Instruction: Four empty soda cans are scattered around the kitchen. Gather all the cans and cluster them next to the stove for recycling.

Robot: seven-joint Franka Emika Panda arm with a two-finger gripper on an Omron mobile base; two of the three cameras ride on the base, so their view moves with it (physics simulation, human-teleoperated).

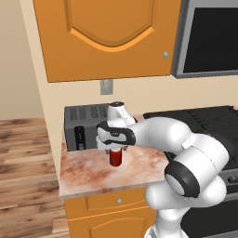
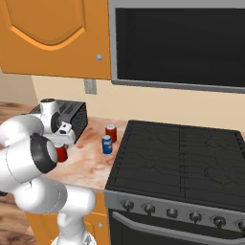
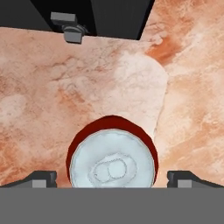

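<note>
A red soda can (image 1: 115, 158) stands upright on the marble counter in front of the toaster. My gripper (image 1: 115, 149) hangs straight over it, pointing down. In the hand view the can's silver top (image 3: 113, 164) lies between my two fingertips (image 3: 43, 178), with a gap on each side, so the gripper (image 3: 112, 178) is open and straddles it without touching. The same can (image 2: 61, 153) shows under the hand (image 2: 60, 143) in the right base view. Another red can (image 2: 111, 132) and a blue can (image 2: 106, 144) stand close to the left edge of the black stove (image 2: 177, 158).
A grey two-slot toaster (image 1: 83, 126) stands at the back of the counter (image 1: 88, 172), just behind my hand. The counter ends at its left edge over the wooden floor. A black-fronted microwave (image 2: 182, 45) hangs over the stove, with orange cabinets (image 1: 107, 37) beside it.
</note>
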